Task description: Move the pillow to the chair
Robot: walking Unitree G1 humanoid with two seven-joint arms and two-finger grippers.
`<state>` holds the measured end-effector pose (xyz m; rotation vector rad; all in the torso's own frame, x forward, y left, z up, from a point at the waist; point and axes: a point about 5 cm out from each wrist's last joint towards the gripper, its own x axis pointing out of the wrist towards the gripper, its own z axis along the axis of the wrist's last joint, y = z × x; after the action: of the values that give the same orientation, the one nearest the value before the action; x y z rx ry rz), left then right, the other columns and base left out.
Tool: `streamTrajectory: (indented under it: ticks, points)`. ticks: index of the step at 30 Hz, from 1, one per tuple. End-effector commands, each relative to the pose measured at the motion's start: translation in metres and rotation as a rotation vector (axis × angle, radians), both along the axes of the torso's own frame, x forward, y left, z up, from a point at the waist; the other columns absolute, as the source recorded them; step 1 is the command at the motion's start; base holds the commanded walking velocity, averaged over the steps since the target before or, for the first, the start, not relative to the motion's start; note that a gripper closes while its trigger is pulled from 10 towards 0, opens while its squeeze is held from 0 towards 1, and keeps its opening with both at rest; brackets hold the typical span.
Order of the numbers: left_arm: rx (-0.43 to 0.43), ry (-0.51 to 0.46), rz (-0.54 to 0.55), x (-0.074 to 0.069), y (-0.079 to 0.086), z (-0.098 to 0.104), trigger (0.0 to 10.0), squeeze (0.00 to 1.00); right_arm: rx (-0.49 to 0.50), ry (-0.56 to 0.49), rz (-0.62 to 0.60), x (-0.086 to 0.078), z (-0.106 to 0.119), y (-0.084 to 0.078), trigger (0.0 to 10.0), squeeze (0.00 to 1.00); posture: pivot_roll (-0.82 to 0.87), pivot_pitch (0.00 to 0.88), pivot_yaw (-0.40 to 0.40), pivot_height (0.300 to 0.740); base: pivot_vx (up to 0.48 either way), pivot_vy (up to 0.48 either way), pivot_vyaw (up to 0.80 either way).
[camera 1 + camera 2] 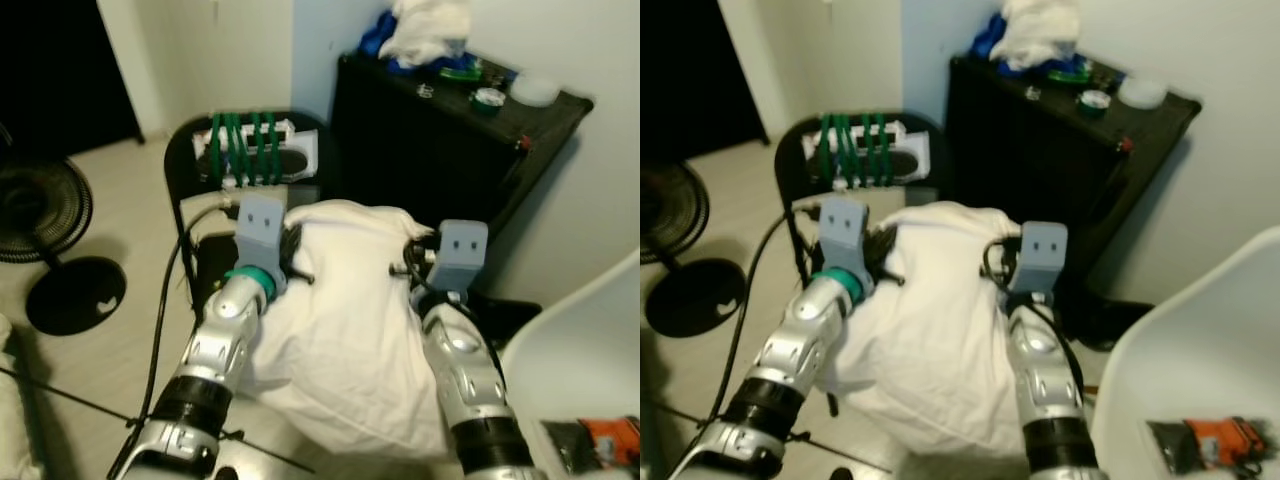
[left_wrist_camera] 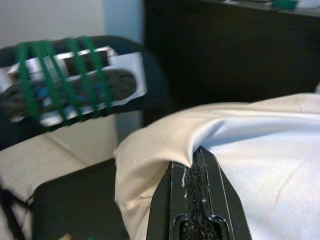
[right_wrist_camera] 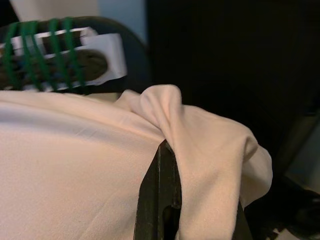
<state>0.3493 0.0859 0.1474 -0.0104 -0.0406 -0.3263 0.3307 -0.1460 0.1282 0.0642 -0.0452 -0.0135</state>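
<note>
Presently the jaws of both grippers are seen closed on pinched folds of the pillow (image 1: 345,330): the left gripper (image 2: 197,165) has the cloth bunched at one upper corner, the right gripper (image 3: 167,155) at the other. Held by its two top corners, the pillow is kept spread between the arms, and its bulk is left hanging below them, so the load is shared and the cloth is kept from slipping. The pillow is carried just before the chair (image 1: 190,150), above the front of the dark seat, with the green-strapped chair back behind it. A black cabinet (image 1: 450,150) stands beside the chair. Judged from this, the carry is nearly done; lowering onto the seat and release are not yet made.
</note>
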Motion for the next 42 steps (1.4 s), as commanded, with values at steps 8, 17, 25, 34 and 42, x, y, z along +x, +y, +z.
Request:
streamTrajectory:
  ticks: [8,17,25,34,42]
  points:
    - [0.007,-0.020,0.008,0.000,0.005,-0.001,10.0,0.00,0.011,-0.053,-0.003,0.000,0.008,0.004,10.0,0.00,-0.09,0.000,0.014,0.740,0.000,0.000,0.00]
    - [0.024,0.002,0.035,0.000,0.010,-0.011,10.0,0.00,0.009,-0.041,-0.009,0.001,0.003,0.002,10.0,0.00,-0.08,0.000,0.002,0.740,0.000,0.000,0.00]
    - [0.018,0.002,0.052,0.001,0.011,-0.013,10.0,0.00,0.000,-0.038,0.001,0.005,0.003,0.003,10.0,0.00,-0.08,0.005,-0.004,0.740,0.000,0.000,0.00]
    - [0.038,-0.006,0.057,0.003,0.011,-0.012,10.0,0.00,-0.007,-0.038,0.002,0.007,0.002,0.002,10.0,0.00,-0.09,0.024,0.002,0.740,0.000,0.000,0.00]
    - [0.041,-0.011,0.052,0.003,0.008,-0.013,10.0,0.00,-0.009,-0.033,0.003,0.005,-0.001,0.002,10.0,0.00,-0.09,0.018,-0.003,0.740,0.000,0.000,0.00]
